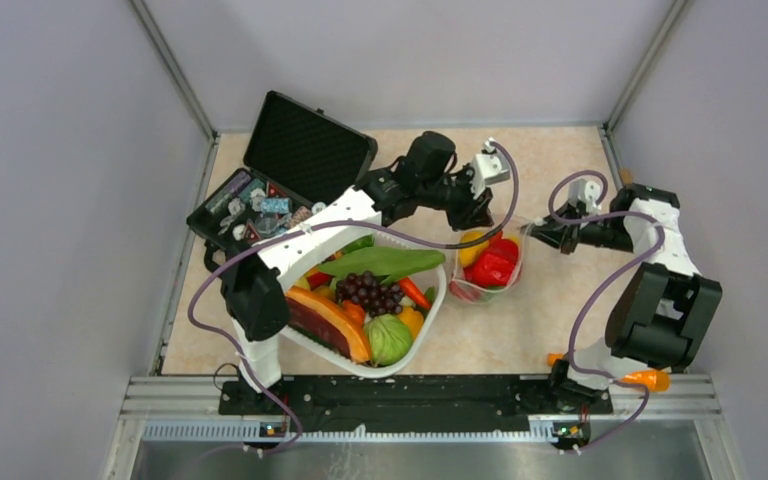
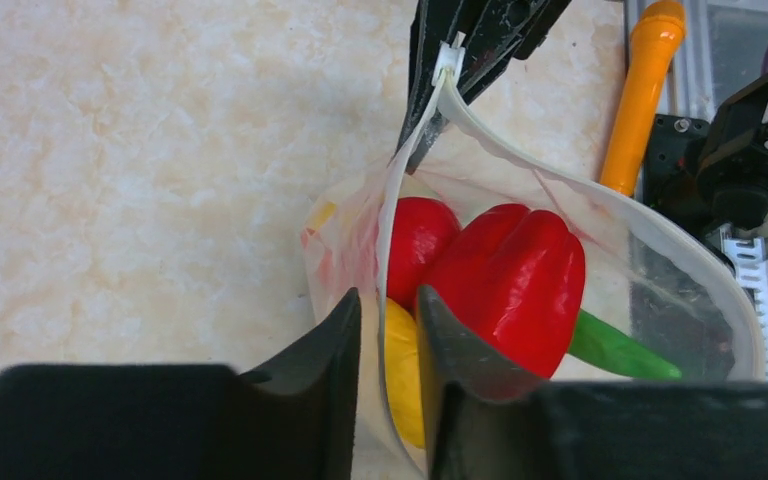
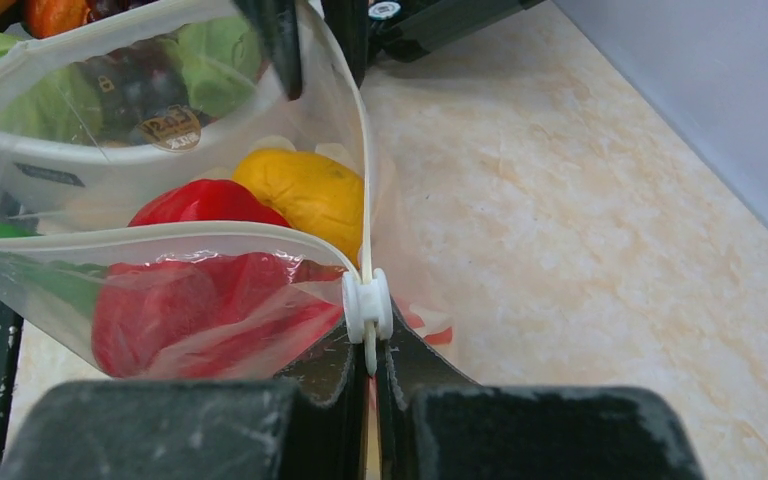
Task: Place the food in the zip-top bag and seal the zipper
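Locate the zip-top bag (image 1: 463,292) standing on the tabletop (image 1: 550,330), near its middle and just right of the white basket (image 1: 380,372). Find the mouth facing up and gaping wide.

Identify the food (image 1: 490,262) inside the bag: a red pepper (image 2: 515,285), a second red piece (image 2: 415,235), a yellow lemon (image 3: 305,190) and a green pod (image 2: 620,352) beside the pepper.

Trace the zipper (image 3: 210,232) along the mouth edge: unsealed, with its two strips bowed well apart and meeting at the right end. Note the white slider (image 3: 368,300) at that end.

Check the right pincer (image 3: 370,342): fingers pressed together on the zipper end directly under the slider, at the far right corner of the bag.

Check the left pincer (image 2: 388,300): fingers narrowly apart at the far left of the mouth, with one zipper strip running through the gap and one finger on either side of it. Gap wider than the strip.

Note further toy produce in the basket, including a papaya slice (image 1: 330,318) and a dark grape bunch (image 1: 368,292). Find an open black case (image 1: 305,148) at the far left, behind the basket.
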